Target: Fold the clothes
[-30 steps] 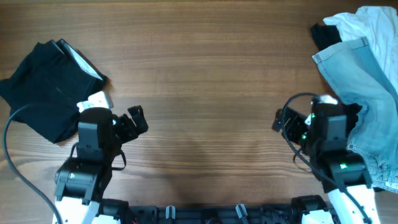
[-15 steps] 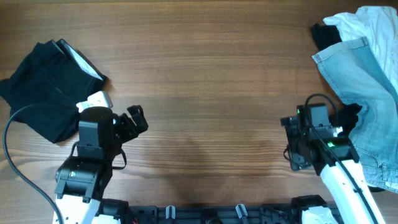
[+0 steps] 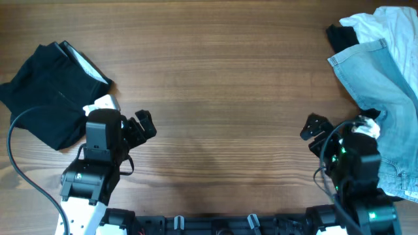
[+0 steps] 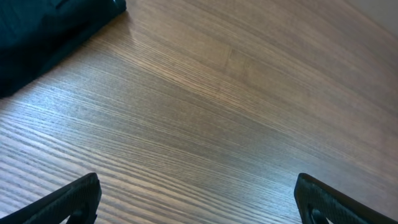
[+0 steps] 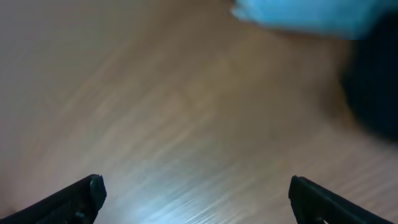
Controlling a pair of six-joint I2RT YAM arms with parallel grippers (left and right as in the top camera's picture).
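Observation:
A folded black garment (image 3: 46, 91) lies at the table's left, and its corner shows in the left wrist view (image 4: 43, 31). A heap of unfolded clothes sits at the right: light blue jeans (image 3: 382, 85), a white shirt (image 3: 382, 23) and a black item (image 3: 341, 38). My left gripper (image 3: 145, 124) is open and empty over bare wood (image 4: 199, 202), right of the black garment. My right gripper (image 3: 313, 129) is open and empty over bare wood (image 5: 196, 199), left of the jeans. The right wrist view is blurred; a blue patch of jeans (image 5: 305, 15) shows at its top.
The wooden table (image 3: 215, 78) spans the view. Black cables trail from both arms near the front edge. The heap of clothes runs off the table's right edge.
My right arm has risen a little and shifted slightly to the right, and its gripper now points up-left beside the jeans. The left arm has barely moved.

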